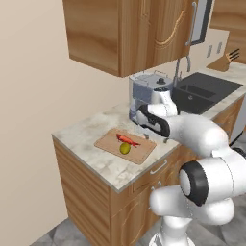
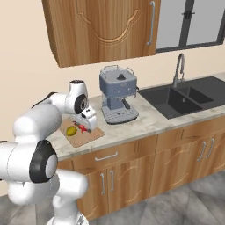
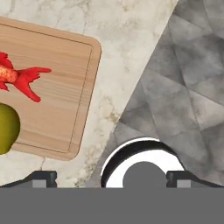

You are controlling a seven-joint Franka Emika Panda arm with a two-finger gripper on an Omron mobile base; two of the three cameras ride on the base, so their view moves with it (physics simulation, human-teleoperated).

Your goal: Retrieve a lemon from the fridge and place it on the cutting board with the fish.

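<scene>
The yellow-green lemon [image 1: 125, 148] [image 2: 71, 130] [image 3: 6, 127] lies on the wooden cutting board [image 1: 108, 142] [image 2: 84, 139] [image 3: 57, 109], right beside the red-orange fish [image 1: 128, 140] [image 2: 81, 128] [image 3: 19, 76]. My gripper [image 1: 156, 137] [image 2: 91, 126] [image 3: 111, 179] hangs open and empty just off the board's right end, above the counter's front edge. Nothing is between its fingertips [image 3: 41, 178]. The fridge is out of view.
A blue-grey coffee machine [image 1: 146, 91] [image 2: 116, 94] stands just behind my hand. Further right are the dark sink [image 1: 202, 91] [image 2: 184, 99] and its faucet [image 2: 179, 68]. Wooden wall cabinets [image 1: 125, 33] hang overhead. The grey floor [image 3: 188, 87] shows past the counter edge.
</scene>
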